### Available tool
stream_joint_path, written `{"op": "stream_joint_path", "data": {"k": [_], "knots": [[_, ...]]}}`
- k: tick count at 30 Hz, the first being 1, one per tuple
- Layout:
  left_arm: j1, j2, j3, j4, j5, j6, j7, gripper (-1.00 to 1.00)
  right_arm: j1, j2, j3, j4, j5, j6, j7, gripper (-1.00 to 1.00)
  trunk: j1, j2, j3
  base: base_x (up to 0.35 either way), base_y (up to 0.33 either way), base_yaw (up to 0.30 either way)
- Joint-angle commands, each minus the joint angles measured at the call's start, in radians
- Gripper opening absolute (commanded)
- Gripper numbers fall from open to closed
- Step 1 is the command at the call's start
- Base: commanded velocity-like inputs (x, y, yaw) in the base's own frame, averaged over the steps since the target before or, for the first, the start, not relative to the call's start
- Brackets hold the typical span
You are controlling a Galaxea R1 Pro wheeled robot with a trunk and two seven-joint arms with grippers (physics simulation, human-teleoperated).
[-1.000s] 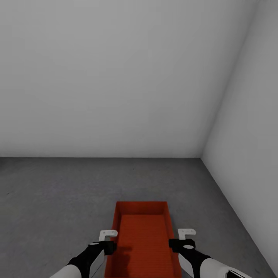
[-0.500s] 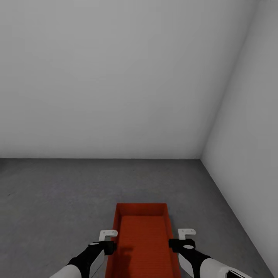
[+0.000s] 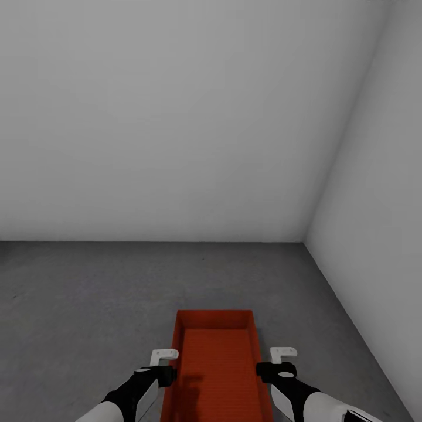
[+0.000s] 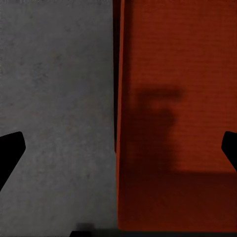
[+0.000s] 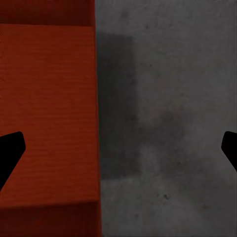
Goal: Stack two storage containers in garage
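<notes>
Both arms reaching forward and down, left tool (image 3: 164,354) and right tool (image 3: 283,352) level — fingers spread wide

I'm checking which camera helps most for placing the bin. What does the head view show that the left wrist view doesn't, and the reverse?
Head view alone: the grey-white walls, the room corner, both arms, the right gripper and the container's far wall. Left wrist view alone: a close look at the container's left wall edge straddled by the wide-open left gripper, plus the gripper's shadow on the bin's inside. Both share the red-orange container and the dark grey floor.
</notes>
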Motion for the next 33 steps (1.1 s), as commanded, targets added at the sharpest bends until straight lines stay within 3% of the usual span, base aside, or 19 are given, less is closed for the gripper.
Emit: {"op": "stream_joint_path", "data": {"k": [1,9,19,33], "knots": [[0.000,0.001,-0.005,-0.002,0.008,0.006,0.005,1.00,0.000,0.000,0.009,-0.001,-0.010,-0.002,-0.004,1.00,0.000,0.000,-0.001,0.000,0.000,0.000],[0.000,0.000,-0.005,-0.004,0.006,0.008,0.004,1.00,0.000,0.000,0.008,-0.001,-0.010,-0.003,-0.004,1.00,0.000,0.000,-0.001,-0.087,0.000,0.000],[0.000,0.000,-0.005,-0.004,0.007,0.007,0.004,1.00,0.000,0.000,0.008,0.000,-0.010,-0.006,-0.005,1.00,0.000,0.000,0.000,-0.331,0.000,0.000],[0.000,0.001,-0.005,-0.003,0.007,0.007,0.004,1.00,0.000,0.002,0.009,0.014,-0.012,-0.008,-0.007,1.00,0.000,0.000,0.020,-0.344,0.000,0.000]]}}
